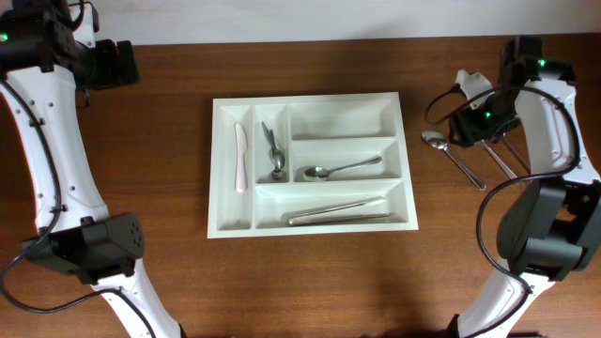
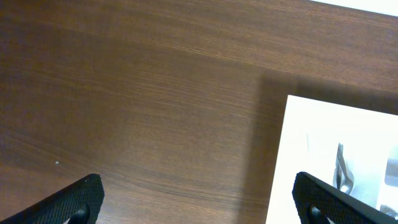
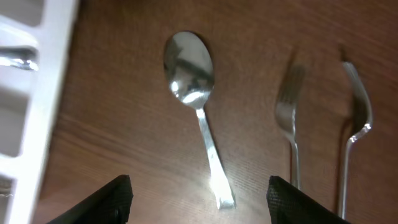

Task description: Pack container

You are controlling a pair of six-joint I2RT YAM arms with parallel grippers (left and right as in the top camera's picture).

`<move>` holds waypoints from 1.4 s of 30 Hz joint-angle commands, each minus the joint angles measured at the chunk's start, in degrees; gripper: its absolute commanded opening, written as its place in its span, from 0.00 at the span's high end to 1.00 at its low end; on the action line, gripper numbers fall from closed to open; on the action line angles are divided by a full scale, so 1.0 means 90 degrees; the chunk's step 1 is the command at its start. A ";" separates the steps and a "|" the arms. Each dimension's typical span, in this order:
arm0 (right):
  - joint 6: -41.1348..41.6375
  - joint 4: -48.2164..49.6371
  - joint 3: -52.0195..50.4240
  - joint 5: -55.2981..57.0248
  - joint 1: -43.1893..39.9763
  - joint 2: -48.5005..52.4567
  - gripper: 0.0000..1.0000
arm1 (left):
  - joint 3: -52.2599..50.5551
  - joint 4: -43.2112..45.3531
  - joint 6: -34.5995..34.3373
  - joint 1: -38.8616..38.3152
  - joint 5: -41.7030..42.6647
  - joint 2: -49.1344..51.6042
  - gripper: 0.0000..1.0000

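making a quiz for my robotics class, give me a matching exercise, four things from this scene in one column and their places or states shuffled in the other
1 white knife
2 spoon by the right gripper
3 left gripper
4 top wide compartment

a open, over bare wood left of the container
b empty
c on the table, right of the container
d leftmost narrow compartment

Pairs: 1-d, 2-c, 3-a, 4-b
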 commanded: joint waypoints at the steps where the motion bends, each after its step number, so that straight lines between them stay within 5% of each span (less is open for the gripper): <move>1: -0.0355 0.0580 -0.0699 -0.0058 -0.0029 -0.0189 0.30 | 0.0041 0.0002 -0.0041 0.0024 0.0022 -0.0080 0.01; 16: -0.0398 0.2827 -0.2664 -0.0090 -0.0029 -0.0124 0.31 | 0.0041 0.0002 -0.0041 0.0024 0.0022 -0.0080 0.01; 42: -0.0372 0.3016 -0.2684 -0.0206 -0.0036 0.0100 0.33 | 0.0041 0.0002 -0.0041 0.0024 0.0022 -0.0080 0.01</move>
